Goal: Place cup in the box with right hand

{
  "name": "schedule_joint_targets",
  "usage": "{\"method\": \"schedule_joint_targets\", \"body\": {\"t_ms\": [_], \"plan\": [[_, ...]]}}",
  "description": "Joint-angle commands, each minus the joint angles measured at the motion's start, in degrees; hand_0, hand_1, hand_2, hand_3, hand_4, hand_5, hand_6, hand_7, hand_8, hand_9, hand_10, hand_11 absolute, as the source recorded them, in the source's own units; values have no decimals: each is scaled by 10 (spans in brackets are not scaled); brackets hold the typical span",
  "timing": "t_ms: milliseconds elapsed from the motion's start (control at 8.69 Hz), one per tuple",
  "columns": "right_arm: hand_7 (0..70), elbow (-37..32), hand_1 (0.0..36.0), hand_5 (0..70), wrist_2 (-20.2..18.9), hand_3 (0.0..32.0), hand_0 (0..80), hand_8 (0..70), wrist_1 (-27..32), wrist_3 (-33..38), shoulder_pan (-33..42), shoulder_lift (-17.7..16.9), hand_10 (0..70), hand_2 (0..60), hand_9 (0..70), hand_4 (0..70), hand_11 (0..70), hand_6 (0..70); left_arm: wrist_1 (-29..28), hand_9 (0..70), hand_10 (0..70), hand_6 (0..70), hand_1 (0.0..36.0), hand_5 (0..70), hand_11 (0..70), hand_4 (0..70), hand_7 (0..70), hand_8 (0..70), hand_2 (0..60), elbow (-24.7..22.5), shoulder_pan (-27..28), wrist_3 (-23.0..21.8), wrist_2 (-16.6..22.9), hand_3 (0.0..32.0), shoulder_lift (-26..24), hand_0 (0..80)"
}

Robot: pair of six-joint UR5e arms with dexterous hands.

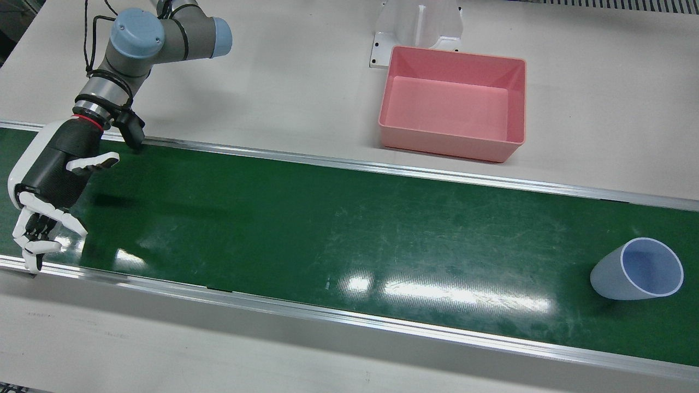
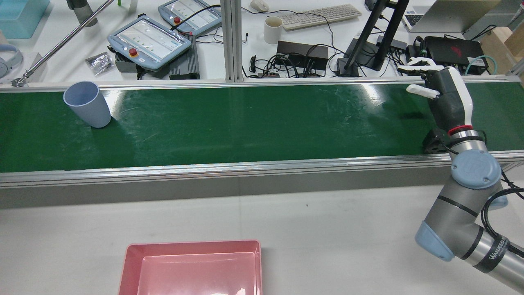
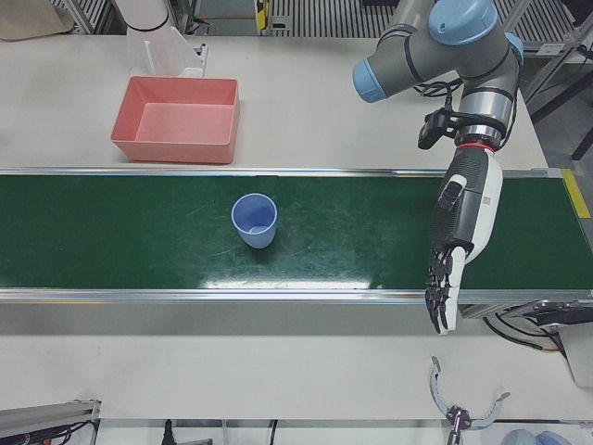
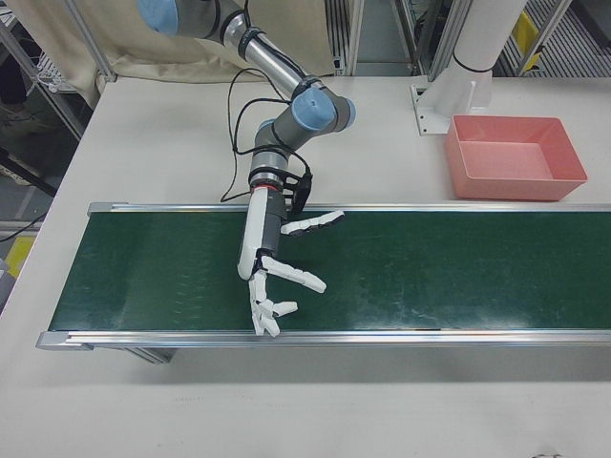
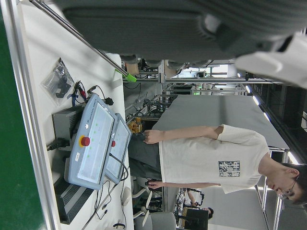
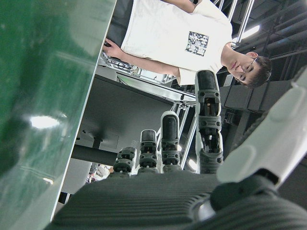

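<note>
green belt (image 1: 306, 229) runs the length of the station between two pale table (image 1: 295, 76) strips, with steel rails along both edges. at one end of the belt, on the robot's left side, the cup (image 1: 638, 269) stands upright with its mouth up, pale blue, touching nothing else; the rear view has it near the far rail (image 2: 87, 104), and the left-front view shows it mid-belt (image 3: 254, 220). the box (image 1: 454, 103), pink and with nothing in it, sits on the table strip on the robot's side of the belt, well apart from the cup. the right hand (image 1: 45, 180) hangs over the opposite end of the belt, fingers (image 1: 73, 223) spread apart and pointing toward the operators' rail, holding nothing. in the left-front view the left hand (image 3: 460, 236) hangs over the belt too, fingers extended downward and empty, beside but apart from the cup. beyond the far rail lie teach pendants (image 2: 149, 40), a keyboard (image 2: 319, 16) and a mug (image 2: 273, 30).
</note>
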Motion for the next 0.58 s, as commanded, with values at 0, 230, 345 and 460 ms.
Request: {"method": "schedule_joint_targets", "body": {"t_ms": [0,230,345,460], "plan": [[531,0,0,1,-1,0,407,102,0,1,-1,0,72,0,200,632,96,117,0,0,0,0,0,0,0,0,0,0,0,0,0,0,0,0,0,0],[533,8,0,0,-2,0,407,99,-4,1,5,0,64,0,196,646,84,116,0,0,0,0,0,0,0,0,0,0,0,0,0,0,0,0,0,0],[534,8,0,0,-6,0,400,94,-8,1,4,-1,49,0,191,646,63,115,0,0,0,0,0,0,0,0,0,0,0,0,0,0,0,0,0,0],[549,7,0,0,-10,0,396,82,-29,1,-2,-1,36,13,190,658,45,116,0,0,0,0,0,0,0,0,0,0,0,0,-1,0,0,0,0,0]]}}
